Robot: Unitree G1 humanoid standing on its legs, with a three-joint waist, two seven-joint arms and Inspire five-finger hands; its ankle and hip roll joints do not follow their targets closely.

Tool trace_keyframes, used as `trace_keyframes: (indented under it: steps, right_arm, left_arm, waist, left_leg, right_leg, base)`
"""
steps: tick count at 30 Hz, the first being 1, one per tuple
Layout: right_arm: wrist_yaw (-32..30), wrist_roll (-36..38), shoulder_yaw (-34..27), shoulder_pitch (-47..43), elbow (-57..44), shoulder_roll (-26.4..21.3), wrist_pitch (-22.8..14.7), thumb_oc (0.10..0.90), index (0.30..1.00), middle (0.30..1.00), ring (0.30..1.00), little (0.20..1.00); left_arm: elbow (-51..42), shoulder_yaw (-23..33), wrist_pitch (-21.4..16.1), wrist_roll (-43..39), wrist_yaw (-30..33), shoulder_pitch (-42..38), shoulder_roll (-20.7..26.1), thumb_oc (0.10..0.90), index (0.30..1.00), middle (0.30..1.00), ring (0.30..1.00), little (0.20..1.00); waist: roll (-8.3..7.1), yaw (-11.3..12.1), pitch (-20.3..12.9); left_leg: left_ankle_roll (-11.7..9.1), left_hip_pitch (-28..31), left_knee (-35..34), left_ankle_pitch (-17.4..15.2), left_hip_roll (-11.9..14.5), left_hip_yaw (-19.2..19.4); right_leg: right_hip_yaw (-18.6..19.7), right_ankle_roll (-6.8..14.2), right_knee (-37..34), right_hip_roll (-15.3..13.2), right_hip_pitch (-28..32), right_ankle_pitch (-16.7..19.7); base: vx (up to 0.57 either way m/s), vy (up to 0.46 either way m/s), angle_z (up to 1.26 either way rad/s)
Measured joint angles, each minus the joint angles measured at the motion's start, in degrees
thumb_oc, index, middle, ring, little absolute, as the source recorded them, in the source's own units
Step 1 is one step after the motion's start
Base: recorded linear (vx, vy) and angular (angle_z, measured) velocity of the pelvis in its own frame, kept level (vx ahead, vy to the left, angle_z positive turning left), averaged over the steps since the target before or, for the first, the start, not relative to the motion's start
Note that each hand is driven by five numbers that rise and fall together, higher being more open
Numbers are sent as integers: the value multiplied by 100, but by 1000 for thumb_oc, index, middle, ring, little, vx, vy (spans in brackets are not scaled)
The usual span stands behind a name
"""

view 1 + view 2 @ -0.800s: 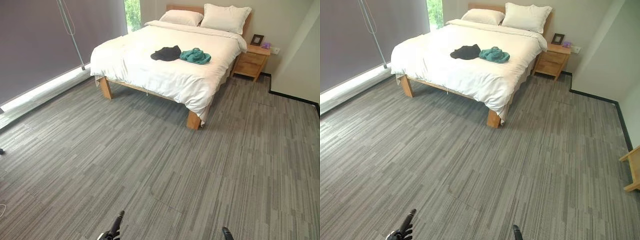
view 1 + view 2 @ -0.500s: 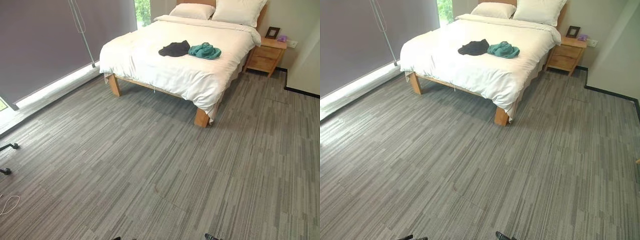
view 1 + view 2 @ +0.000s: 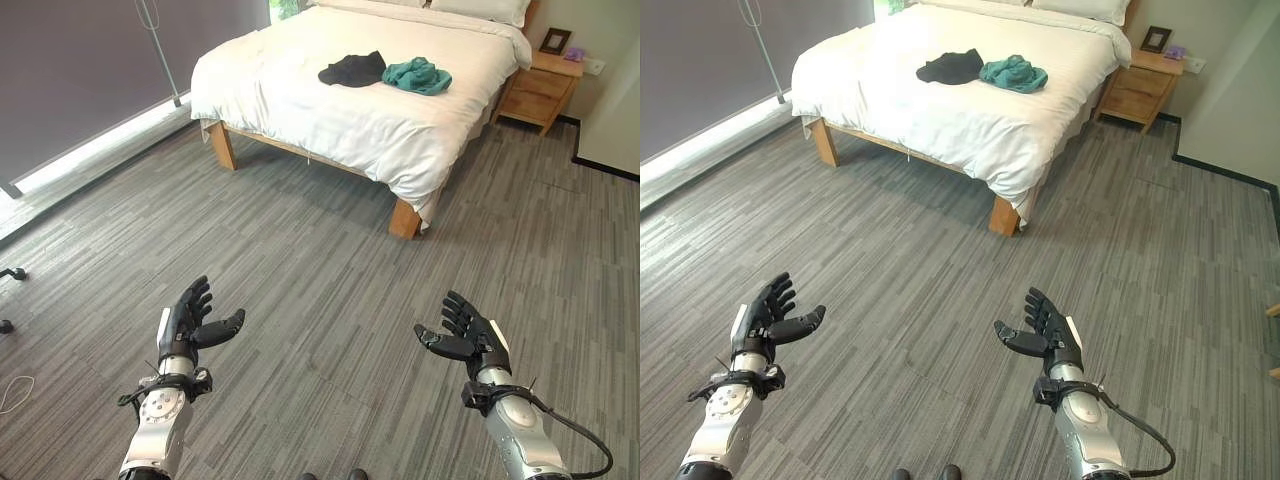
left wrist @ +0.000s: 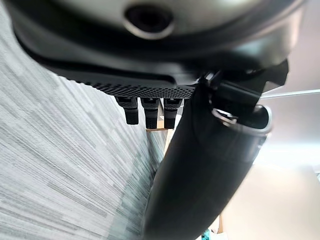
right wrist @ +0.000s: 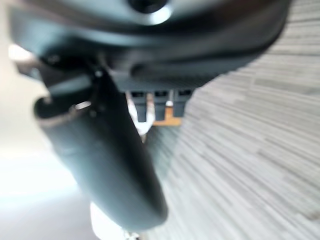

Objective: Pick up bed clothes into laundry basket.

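Note:
A black garment [image 3: 352,69] and a teal garment [image 3: 417,75] lie side by side on the white bed [image 3: 300,95] at the far end of the room. My left hand [image 3: 187,322] is raised over the grey carpet at the lower left, fingers straight, holding nothing. My right hand [image 3: 467,335] is raised at the lower right, also open and empty. Both hands are well short of the bed. The left hand [image 4: 200,165] and the right hand [image 5: 100,145] also appear close up in their wrist views, thumbs out.
A wooden nightstand [image 3: 543,90] with a small picture frame [image 3: 555,41] stands right of the bed. A dark roller blind [image 3: 80,70] covers the left wall. The bed's wooden leg [image 3: 404,218] stands at its near corner. Grey carpet [image 3: 320,300] lies between me and the bed.
The camera has tilted down, shifting the whole picture. Both arms have risen into view, with hands now open in front of me.

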Motion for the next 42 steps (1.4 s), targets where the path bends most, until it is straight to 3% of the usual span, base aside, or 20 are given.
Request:
trace_keyframes:
  steps: [7, 8, 10, 11, 12, 14, 16, 20, 23, 24, 25, 26, 27, 29, 30, 33, 34, 38, 40, 42]
  right_arm:
    - [54, 65, 280, 130, 5, 161, 130, 800, 900, 900, 900, 900]
    - [60, 181, 236, 129, 0, 244, 123, 800, 900, 900, 900, 900]
    - [56, 283, 210, 44, -36, 305, 120, 800, 900, 900, 900, 900]
    - [48, 285, 193, 6, -187, 314, 124, 800, 900, 900, 900, 900]
    - [48, 287, 211, 11, -304, 338, 120, 800, 900, 900, 900, 900]
    - [42, 319, 332, 3, -476, 464, 111, 800, 900, 900, 900, 900]
    - [102, 341, 553, -21, -732, 537, 104, 800, 900, 900, 900, 900]
    - [147, 489, 647, 65, -902, 673, 94, 800, 900, 900, 900, 900]
    - [114, 518, 647, 170, -880, 740, 91, 800, 900, 900, 900, 900]
    - [114, 527, 560, 138, -821, 700, 98, 800, 900, 900, 900, 900]
    - [114, 538, 403, 229, -721, 658, 97, 800, 900, 900, 900, 900]
    - [103, 564, 369, 414, -633, 667, 99, 800, 900, 900, 900, 900]
    - [107, 569, 326, 523, -638, 566, 132, 800, 900, 900, 900, 900]
    - [111, 574, 246, 417, -788, 415, 64, 800, 900, 900, 900, 900]
    - [73, 590, 111, 240, -848, 261, 64, 800, 900, 900, 900, 900]
    - [-27, 743, -97, -112, -904, 215, 50, 800, 900, 900, 900, 900]
    - [-19, 742, -78, -63, -1059, 163, 39, 800, 900, 900, 900, 900]
    - [-8, 683, -107, -145, -1264, -8, -88, 800, 900, 900, 900, 900]
    - [5, 685, -15, -137, -1349, 35, -67, 800, 900, 900, 900, 900]
    - [109, 686, 65, -108, -1483, 86, -45, 800, 900, 900, 900, 900]
  left_arm:
    - [97, -60, 143, -204, 2, 256, -237, 800, 900, 900, 900, 900]
    - [96, -60, 142, -363, 6, 293, -275, 800, 900, 900, 900, 900]
    - [100, -53, 144, -423, 20, 276, -294, 800, 900, 900, 900, 900]
    - [74, -51, 145, -424, 24, 271, -297, 800, 900, 900, 900, 900]
    - [64, -34, 145, -424, 25, 274, -292, 800, 900, 900, 900, 900]
    - [129, 29, 150, -422, 105, 304, -328, 800, 900, 900, 900, 900]
    - [99, 128, 146, -418, 138, 304, -265, 800, 900, 900, 900, 900]
    - [133, 282, 127, -429, 143, -95, -119, 800, 900, 900, 900, 900]
    - [158, 229, 114, -427, 92, -99, 30, 800, 900, 900, 900, 900]
    - [202, 169, 149, -424, 104, -68, -153, 800, 900, 900, 900, 900]
    - [150, 112, 142, -428, 87, -129, -260, 800, 900, 900, 900, 900]
    - [-4, -55, 103, -431, -38, -62, -191, 800, 900, 900, 900, 900]
    - [-183, -135, 96, -443, -165, 68, -185, 800, 900, 900, 900, 900]
    - [-183, -126, 124, -629, -161, 77, -166, 800, 900, 900, 900, 900]
    - [-255, -131, 109, -679, -167, 35, -178, 800, 900, 900, 900, 900]
    - [-367, -57, 123, -881, -228, 85, -245, 800, 900, 900, 900, 900]
    - [-679, 23, 128, -891, -248, 256, -284, 800, 900, 900, 900, 900]
    - [-1646, 183, 17, -863, -330, 297, -268, 800, 900, 900, 900, 900]
    - [-1878, 337, 6, -866, -306, 286, -256, 800, 900, 900, 900, 900]
    - [-2190, 609, 5, -869, -261, 326, -296, 800, 900, 900, 900, 900]
  waist:
    - [-44, 12, 342]
    - [-15, 21, 407]
    - [125, 19, 545]
    - [259, -4, 689]
    - [253, -1, 765]
    - [146, -30, 841]
    - [58, -57, 878]
    - [-314, -453, 849]
    - [-670, -607, 645]
    - [-463, -609, 640]
    - [-280, -772, 635]
    - [-457, -797, 436]
    - [-524, -556, 331]
    - [-494, -381, 247]
    - [-569, -228, 311]
    - [-599, -100, 505]
    - [-610, -68, 476]
    - [-437, 274, 542]
    - [-375, 421, 521]
    - [-345, 525, 494]
  left_leg:
    - [2, -31, 0, -3, 1, 156]
    - [35, -90, 26, -21, 27, 201]
    - [101, -157, 63, -27, 141, 295]
    - [123, -140, 44, 11, 251, 432]
    - [189, -127, 81, -37, 219, 496]
    - [342, -91, 293, -326, 139, 665]
    - [213, -48, 343, -389, 115, 765]
    - [0, -181, 517, -594, 252, 274]
    - [-397, 119, 492, -791, 312, -9]
    - [-663, 174, 781, -1054, 698, -188]
    - [-868, -278, 1945, -1525, 885, -502]
    - [-951, -773, 3020, -1537, 813, -660]
    - [-591, -1233, 4160, -1250, 947, -763]
    - [-576, -1746, 4976, -1200, 946, -928]
    - [-570, -2014, 5029, -1204, 691, -880]
    - [-640, -2130, 4177, -1185, 349, -523]
    - [-713, -2020, 3248, -1190, 337, -334]
    - [-463, -2269, 1124, -334, 8, 105]
    - [-431, -2329, 987, 182, -127, 298]
    - [-152, -2131, 1141, 580, -89, 626]
  right_leg:
    - [280, 58, -5, -5, -78, -9]
    - [338, 202, 270, 3, -289, -109]
    - [404, 526, 1310, 74, -864, -304]
    - [407, 785, 2456, 74, -1411, -504]
    - [385, 796, 3277, -70, -1843, -665]
    - [152, 760, 4047, -779, -2337, -733]
    - [145, 843, 3634, -1187, -2571, -736]
    - [436, 1104, 1570, -1094, -2386, -530]
    - [282, 963, 651, -966, -2041, -203]
    - [135, 665, 1067, -738, -1875, 234]
    - [44, 518, 1929, -561, -1940, -187]
    - [-86, 321, 2158, -576, -1837, -609]
    - [-53, 3, 2117, -345, -1678, -725]
    - [-14, -141, 1867, -108, -1458, -809]
    - [128, -273, 1748, -87, -1345, -776]
    - [287, -296, 1167, 7, -680, -592]
    - [304, -284, 877, 45, -422, -588]
    - [473, -272, 200, 319, 328, -720]
    - [486, -190, 64, 333, 685, -1000]
    - [614, -149, 86, 279, 1022, -1158]
  base:
    - [8, 100, -14]
    - [57, 202, -19]
    - [122, 231, -31]
    - [227, 198, -35]
    - [317, 116, -35]
    - [420, -30, -47]
    - [370, -89, -39]
    - [483, -137, 46]
    - [747, -269, 58]
    - [1764, -680, 88]
    - [1261, -576, 143]
    - [593, -410, 125]
    - [377, -286, 42]
    - [423, -175, -26]
    - [503, -144, -34]
    - [649, -49, -35]
    - [703, -25, -22]
    - [614, -29, -23]
    - [603, 28, -31]
    - [484, 103, -24]
